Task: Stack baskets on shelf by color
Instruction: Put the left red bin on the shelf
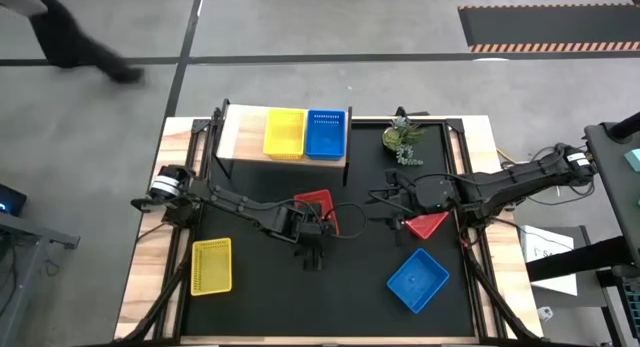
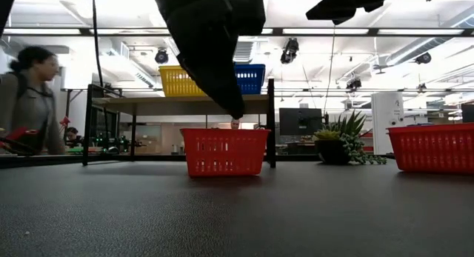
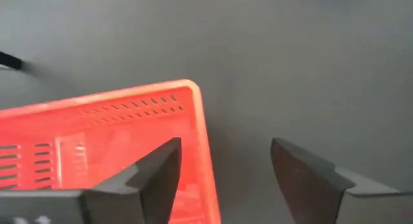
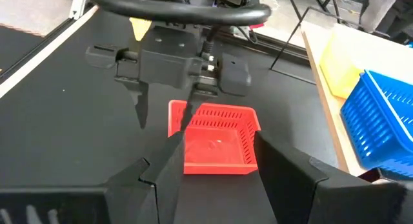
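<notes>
A yellow basket (image 1: 283, 133) and a blue basket (image 1: 325, 133) stand side by side on the pale-wood shelf (image 1: 240, 132) at the table's far side. One red basket (image 1: 316, 205) rests on the table near the middle. My left gripper (image 3: 226, 146) hangs open just above its near corner, one finger over the inside and one outside the rim, touching nothing. A second red basket (image 1: 427, 224) rests on the table to the right. My right gripper (image 4: 219, 139) is open and empty above the table beside it. A yellow basket (image 1: 211, 265) and a blue basket (image 1: 417, 279) lie near the front.
A small green potted plant (image 1: 403, 137) stands at the far right, beside the shelf. The shelf's black legs (image 2: 87, 124) stand behind the middle red basket. A person (image 2: 29, 101) walks past beyond the table's left side.
</notes>
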You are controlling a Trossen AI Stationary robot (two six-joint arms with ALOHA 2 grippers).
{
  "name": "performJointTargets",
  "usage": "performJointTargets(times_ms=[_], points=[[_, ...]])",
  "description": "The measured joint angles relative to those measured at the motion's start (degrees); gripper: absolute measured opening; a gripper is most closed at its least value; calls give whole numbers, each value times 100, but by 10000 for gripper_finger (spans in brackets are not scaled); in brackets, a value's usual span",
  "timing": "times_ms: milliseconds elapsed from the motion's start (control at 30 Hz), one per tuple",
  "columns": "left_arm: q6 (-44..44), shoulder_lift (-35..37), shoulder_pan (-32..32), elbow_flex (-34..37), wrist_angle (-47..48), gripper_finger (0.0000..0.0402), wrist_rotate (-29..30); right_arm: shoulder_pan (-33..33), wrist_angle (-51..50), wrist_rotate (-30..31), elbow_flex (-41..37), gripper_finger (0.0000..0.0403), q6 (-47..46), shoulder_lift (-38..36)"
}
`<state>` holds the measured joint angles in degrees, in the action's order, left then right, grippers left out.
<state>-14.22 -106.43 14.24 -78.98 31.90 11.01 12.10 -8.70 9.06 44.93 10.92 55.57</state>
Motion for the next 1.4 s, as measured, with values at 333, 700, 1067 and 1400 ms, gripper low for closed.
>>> performJointTargets(times_ms=[333, 700, 1067, 1400], points=[[117, -40, -193, 358, -411, 226, -20, 0, -119, 2, -2, 178, -44, 1], [95, -55, -368, 765, -1050, 175, -483, 0, -150, 4, -7, 178, -44, 2], [105, -50, -406, 802, -1040, 85, -540, 0, -150, 7, -7, 178, -43, 2], [158, 163, -415, 791, -851, 4, -495, 0, -170, 7, -7, 178, -84, 4]])
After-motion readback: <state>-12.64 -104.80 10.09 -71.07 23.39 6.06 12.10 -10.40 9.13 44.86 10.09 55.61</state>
